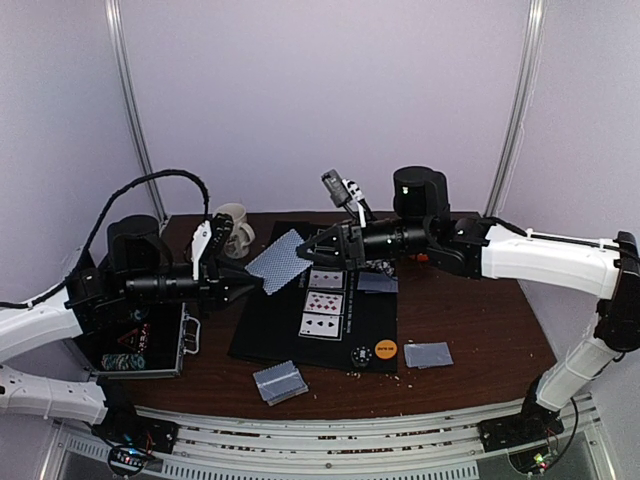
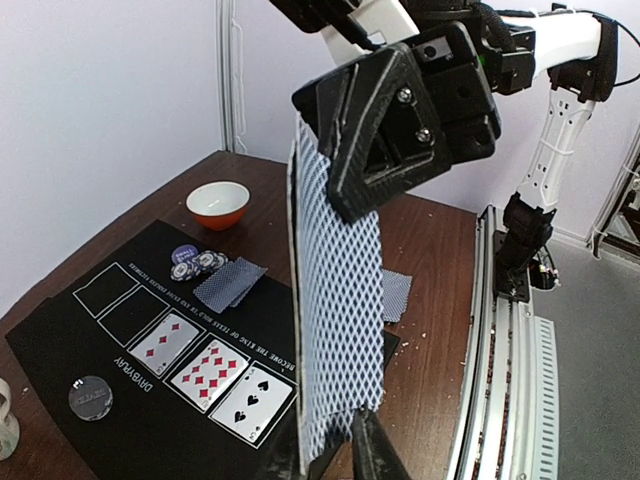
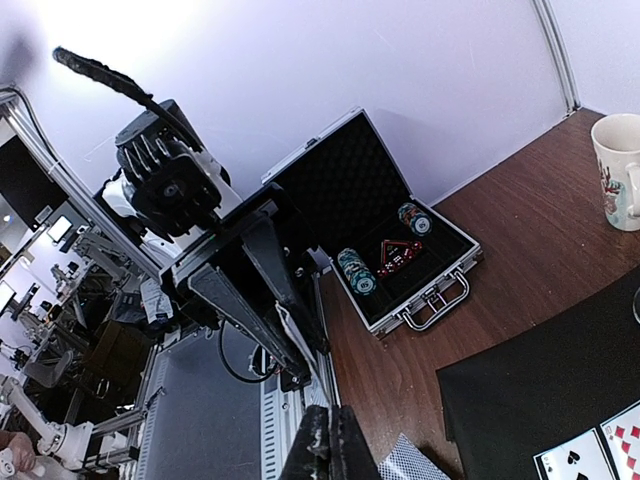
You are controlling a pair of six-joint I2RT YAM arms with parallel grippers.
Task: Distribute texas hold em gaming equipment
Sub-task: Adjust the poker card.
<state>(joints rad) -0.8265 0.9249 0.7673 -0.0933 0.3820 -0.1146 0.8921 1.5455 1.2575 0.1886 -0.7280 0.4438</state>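
Spanning the gap between the two arms, one grey-backed playing card [image 1: 280, 262] is held in the air above the far left part of the black mat [image 1: 268, 342], clear of the tabletop [image 1: 480, 330]. The left pincer [image 1: 243, 286] is closed on the card's lower edge; the left wrist view shows the card standing upright out of those fingers. The right pincer [image 1: 312, 250] is clamped on the opposite edge, pressed flat against the patterned back. Judgement: an arm-to-arm handover of a single card is in hand; which arm is giving cannot be told. On the mat, three face-up cards [image 1: 325, 300] fill printed boxes near its centre, and two outlined boxes in the same row are empty. A small group of chips [image 2: 195, 264] and a face-down pair [image 2: 230, 283] lie at the mat's far right corner, and an orange button [image 1: 385, 350] sits at its near right corner. Off the mat, a near pile [image 1: 280, 382] rests just beyond its near edge and a right pile [image 1: 428, 354] just beside its near right corner. An open case [image 3: 400, 262] holding more chips stands left of the mat. Distribution is judged partway. The next move calls for one pincer to let go cleanly while the other grips firmly, then a level lowering so the thin card lands flat at its place without disturbing the laid cards.
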